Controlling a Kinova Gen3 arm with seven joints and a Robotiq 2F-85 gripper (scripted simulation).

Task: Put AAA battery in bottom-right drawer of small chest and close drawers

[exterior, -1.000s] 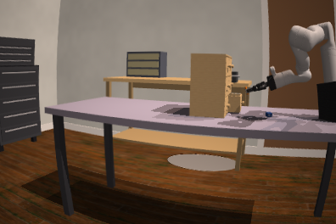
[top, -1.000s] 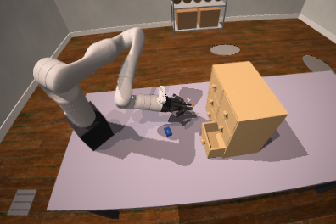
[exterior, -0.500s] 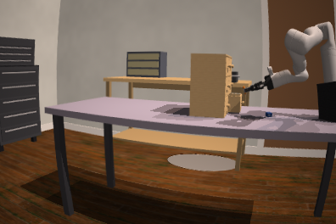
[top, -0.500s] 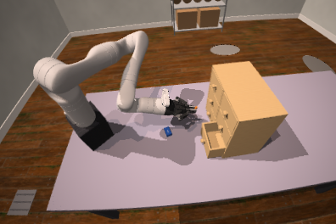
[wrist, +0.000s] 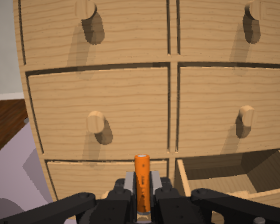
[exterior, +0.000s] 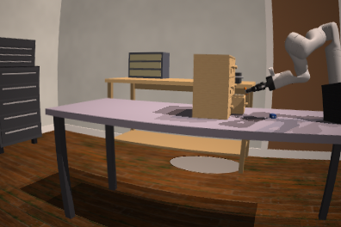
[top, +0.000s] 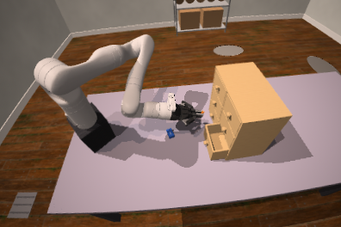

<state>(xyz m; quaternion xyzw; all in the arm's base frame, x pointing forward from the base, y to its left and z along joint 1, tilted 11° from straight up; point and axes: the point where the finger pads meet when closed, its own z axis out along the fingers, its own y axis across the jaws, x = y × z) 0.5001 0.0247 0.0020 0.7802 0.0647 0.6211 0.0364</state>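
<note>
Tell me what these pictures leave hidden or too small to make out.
- Wrist view: the open drawer is cut off by the right edge, and the tool covers the battery's lower end.
- Top view: the small blue thing on the table is too small to identify.
- Exterior view: the chest hides the drawer fronts.
</note>
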